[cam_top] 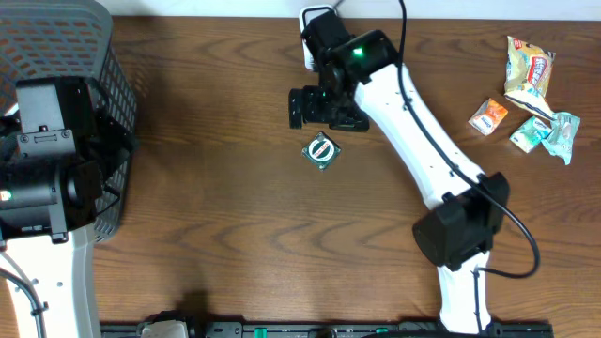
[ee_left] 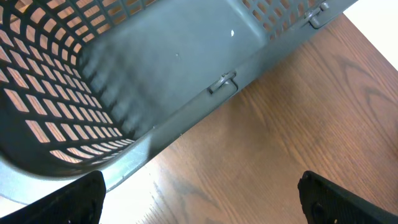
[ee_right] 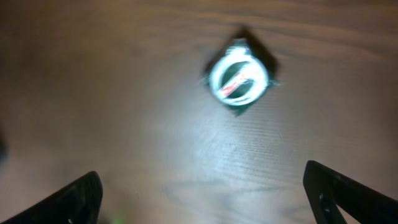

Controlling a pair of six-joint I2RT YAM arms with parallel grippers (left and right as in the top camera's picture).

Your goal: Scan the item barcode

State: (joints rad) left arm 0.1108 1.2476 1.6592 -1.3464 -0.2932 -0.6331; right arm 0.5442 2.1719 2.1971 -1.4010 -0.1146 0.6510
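The item is a small green square packet with a white ring on its face, lying flat on the wooden table near the middle. In the right wrist view the item is blurred and lies on the table ahead of the fingers, apart from them. My right gripper hovers just behind it, open, with nothing between its fingers. My left gripper is open and empty high up by the basket's rim. No barcode can be made out.
A grey mesh basket stands at the far left, its wall close in front of the left gripper. Several snack packets lie at the back right. A white device sits at the table's back edge behind the right arm.
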